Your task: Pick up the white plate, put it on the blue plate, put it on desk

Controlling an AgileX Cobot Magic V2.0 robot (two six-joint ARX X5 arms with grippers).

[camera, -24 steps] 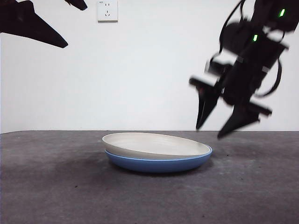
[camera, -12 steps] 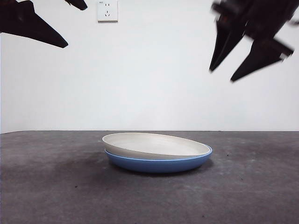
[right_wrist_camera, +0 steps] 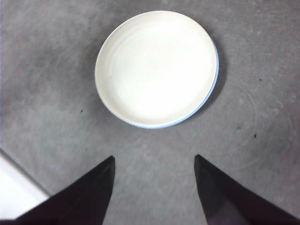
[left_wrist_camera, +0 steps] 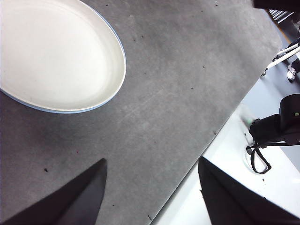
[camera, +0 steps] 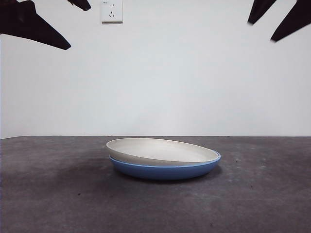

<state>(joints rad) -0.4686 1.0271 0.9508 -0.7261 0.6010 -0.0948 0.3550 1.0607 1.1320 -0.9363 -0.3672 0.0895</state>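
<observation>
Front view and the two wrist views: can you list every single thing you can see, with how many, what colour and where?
white plate: one, cream-white, lying tilted on top of the blue plate.
blue plate: one, glossy blue, on the desk, under the white plate.
desk: one, dark grey mottled, under both plates.
wall socket: one, white, high on the white wall behind.
left pincer: one, black, open, raised off to the side of the plates, holding nothing.
right pincer: one, black, open, high above the desk near the plates, holding nothing.
</observation>
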